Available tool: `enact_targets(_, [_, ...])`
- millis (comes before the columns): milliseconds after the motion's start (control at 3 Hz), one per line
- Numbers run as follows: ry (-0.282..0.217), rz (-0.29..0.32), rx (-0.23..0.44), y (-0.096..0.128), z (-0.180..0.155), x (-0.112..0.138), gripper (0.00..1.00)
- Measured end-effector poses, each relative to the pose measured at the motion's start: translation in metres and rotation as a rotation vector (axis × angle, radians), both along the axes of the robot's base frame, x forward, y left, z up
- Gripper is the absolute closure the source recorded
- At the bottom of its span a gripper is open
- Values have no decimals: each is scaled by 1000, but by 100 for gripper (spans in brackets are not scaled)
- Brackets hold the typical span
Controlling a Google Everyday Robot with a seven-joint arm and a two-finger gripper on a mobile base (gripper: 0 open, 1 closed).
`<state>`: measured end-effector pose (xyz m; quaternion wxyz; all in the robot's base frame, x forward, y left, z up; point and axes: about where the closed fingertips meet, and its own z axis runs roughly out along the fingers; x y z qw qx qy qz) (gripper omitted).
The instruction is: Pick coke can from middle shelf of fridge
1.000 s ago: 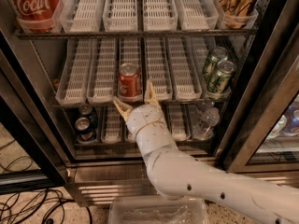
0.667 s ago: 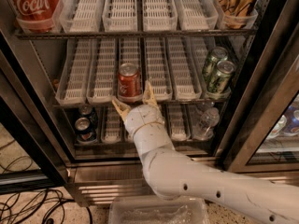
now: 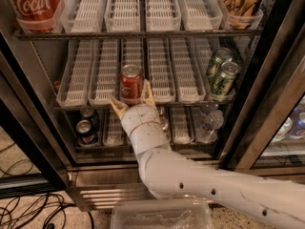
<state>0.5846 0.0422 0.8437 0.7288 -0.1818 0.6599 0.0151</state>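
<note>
Claw: the gripper [image 3: 132,99] is poked into the fridge [image 3: 29,128], right at the front lip of the middle shelf [image 3: 160,70], just under the coke can [image 3: 131,81].
Claw state: spread wide, not pinching anything. The two tan fingers [image 3: 147,91] splay out in a V. One sits off the can's lower left, the other runs up along its lower right side. Can't tell if either one actually touches it.
Arm: chunky white arm [image 3: 214,191] coming in from the bottom right, bending up to a rounded wrist just below the shelf edge.
Coke can: upright, at the very front of one of the white slotted lanes, a bit left of the shelf's centre, silver top showing.
Same shelf, right end: a couple of green cans [image 3: 221,73], well apart from the red one.
Top shelf: big red Coca-Cola container [image 3: 35,4] on the far left, orange-copper cans [image 3: 240,1] on the far right, bare white trays between them.
Bottom shelf: dark cans [image 3: 86,127] on the left, clear bottles [image 3: 209,123] on the right, partly hidden behind the wrist.
Floor: black cables [image 3: 33,213] at the lower left.
Below the arm: a clear plastic bin [image 3: 162,216], at the bottom edge of the view.
</note>
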Motion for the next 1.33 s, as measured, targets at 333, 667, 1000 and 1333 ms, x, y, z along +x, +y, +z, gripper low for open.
enact_targets(333, [-3,-6,11,3,0,8,28])
enact_targets(667, [-3,-20,14,1,-1,15,27])
enact_targets(1000, [-10,-77,7,-19,0,30,26])
enact_targets(1333, [1,-82,19,-20,-3,36,27])
